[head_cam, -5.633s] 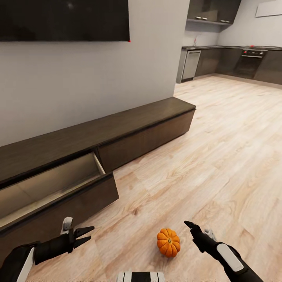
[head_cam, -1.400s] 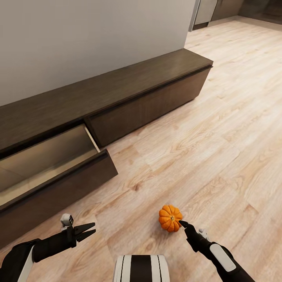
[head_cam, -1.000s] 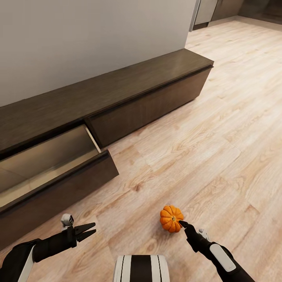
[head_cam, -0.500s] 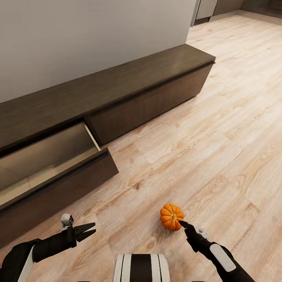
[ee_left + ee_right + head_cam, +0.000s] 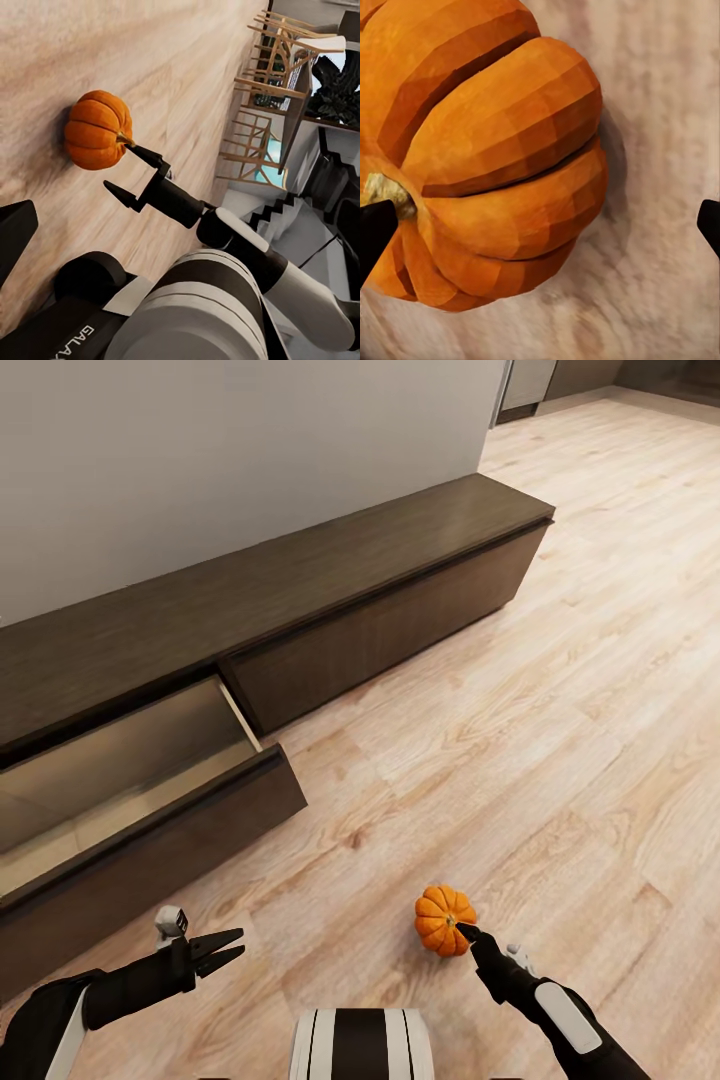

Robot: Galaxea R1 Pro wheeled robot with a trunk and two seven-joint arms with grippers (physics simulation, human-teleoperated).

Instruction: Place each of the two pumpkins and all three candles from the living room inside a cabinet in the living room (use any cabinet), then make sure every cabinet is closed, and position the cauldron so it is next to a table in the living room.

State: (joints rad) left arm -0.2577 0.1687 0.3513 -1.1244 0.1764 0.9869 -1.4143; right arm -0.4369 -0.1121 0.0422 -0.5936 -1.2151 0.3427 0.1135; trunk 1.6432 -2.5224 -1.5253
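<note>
One bright orange pumpkin (image 5: 444, 920) sits on the wood floor just in front of me. My right gripper (image 5: 470, 937) is open right at it, and the left wrist view shows one fingertip (image 5: 142, 154) over the stem of the pumpkin (image 5: 96, 129). In the right wrist view the pumpkin (image 5: 495, 172) lies between the spread fingertips, nearer one of them. My left gripper (image 5: 225, 948) hangs open over bare floor, holding nothing. The long dark cabinet (image 5: 390, 600) runs along the wall, with one drawer (image 5: 120, 760) pulled out and its pale inside bare.
The open drawer's front (image 5: 160, 845) juts into the floor at my left. My own trunk (image 5: 360, 1045) is at the bottom edge. Wood floor (image 5: 560, 710) stretches right toward the kitchen. Dining chairs (image 5: 274, 52) appear in the left wrist view.
The head has tilted down since the oldest frame, and the right gripper has reached forward to the pumpkin. Over the last second the whole view drifts slightly; the arms barely move.
</note>
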